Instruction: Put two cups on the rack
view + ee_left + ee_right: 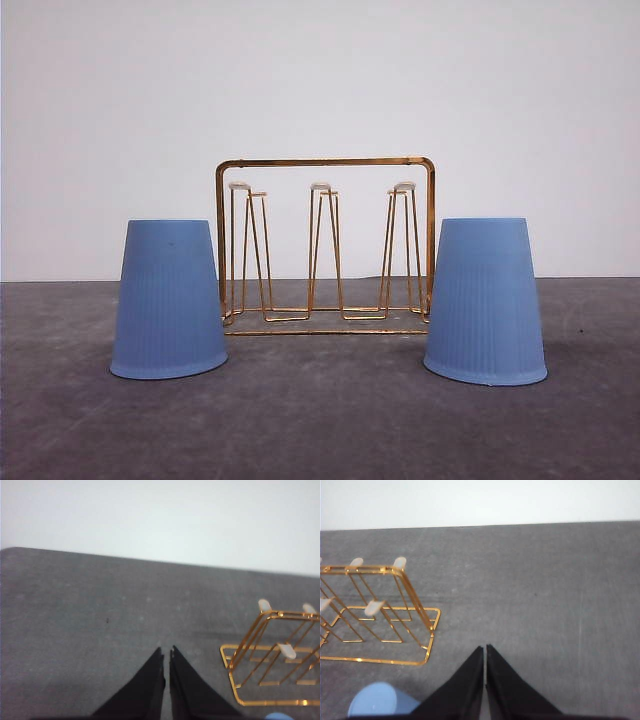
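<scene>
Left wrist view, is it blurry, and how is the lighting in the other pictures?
Left wrist view: soft, the rack slightly blurred. Front view: sharp, even light, faint shadows under both cups. Right wrist view: fairly sharp, small glints on the rack's wire, no strong glare.

The work surface point(320, 420) is a flat, dark grey table top with a matte, faintly mottled finish and a few pale specks and scuffs. It extends from the near edge to a straight far edge. Behind that edge stands a plain white wall point(320, 80), unmarked and evenly lit. Lighting is soft and diffuse; shadows on the surface are faint and low in contrast.
</scene>
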You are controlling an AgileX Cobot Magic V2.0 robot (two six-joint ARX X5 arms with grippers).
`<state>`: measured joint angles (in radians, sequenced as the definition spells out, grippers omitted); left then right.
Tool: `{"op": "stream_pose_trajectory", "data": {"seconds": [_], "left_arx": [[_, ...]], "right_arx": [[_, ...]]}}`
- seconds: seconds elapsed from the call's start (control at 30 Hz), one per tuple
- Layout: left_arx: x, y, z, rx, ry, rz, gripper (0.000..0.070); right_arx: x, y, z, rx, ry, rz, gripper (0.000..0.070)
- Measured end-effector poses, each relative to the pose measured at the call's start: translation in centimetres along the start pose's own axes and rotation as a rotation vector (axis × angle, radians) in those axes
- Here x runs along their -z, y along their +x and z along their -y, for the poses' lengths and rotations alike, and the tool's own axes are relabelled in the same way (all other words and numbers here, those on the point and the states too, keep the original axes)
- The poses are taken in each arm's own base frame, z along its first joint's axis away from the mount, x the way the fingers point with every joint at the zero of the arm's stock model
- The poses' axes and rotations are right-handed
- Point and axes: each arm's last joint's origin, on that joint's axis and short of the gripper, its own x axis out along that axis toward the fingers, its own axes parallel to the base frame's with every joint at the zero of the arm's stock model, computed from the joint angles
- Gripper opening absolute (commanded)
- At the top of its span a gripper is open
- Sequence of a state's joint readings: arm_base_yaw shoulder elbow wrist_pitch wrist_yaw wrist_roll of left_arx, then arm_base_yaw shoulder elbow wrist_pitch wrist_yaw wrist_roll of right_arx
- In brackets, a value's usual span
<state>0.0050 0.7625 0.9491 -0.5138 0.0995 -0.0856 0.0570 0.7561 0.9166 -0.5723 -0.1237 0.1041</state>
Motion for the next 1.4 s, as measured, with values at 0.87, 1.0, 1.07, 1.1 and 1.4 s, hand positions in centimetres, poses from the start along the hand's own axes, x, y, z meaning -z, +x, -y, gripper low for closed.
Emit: {"op": "stream_pose_trajectory", "data": {"seconds": [0.87, 1.0, 1.07, 1.1, 1.4], "left_arx": [[1.4, 10.1, 0.4, 0.124, 0.048, -0.469, 0.0700], [1.4, 10.1, 0.4, 0.130, 0.045, -0.476, 0.0700], [1.5, 10.1, 0.5, 0.140, 0.045, -0.477, 0.0700], [1.5, 10.1, 0.6, 0.149, 0.045, -0.478, 0.0700], [2.3, 10.9, 4.0, 0.427, 0.023, -0.536, 0.0700]], "right_arx": [[0.9, 7.2, 0.6, -0.113, -0.015, -0.343, 0.0642], [0.9, 7.2, 0.6, -0.113, -0.015, -0.347, 0.0653], [0.9, 7.2, 0.6, -0.113, -0.015, -0.347, 0.0653], [0.9, 7.2, 0.6, -0.113, -0.015, -0.347, 0.0653], [0.9, 7.2, 0.6, -0.113, -0.015, -0.345, 0.0653]]}}
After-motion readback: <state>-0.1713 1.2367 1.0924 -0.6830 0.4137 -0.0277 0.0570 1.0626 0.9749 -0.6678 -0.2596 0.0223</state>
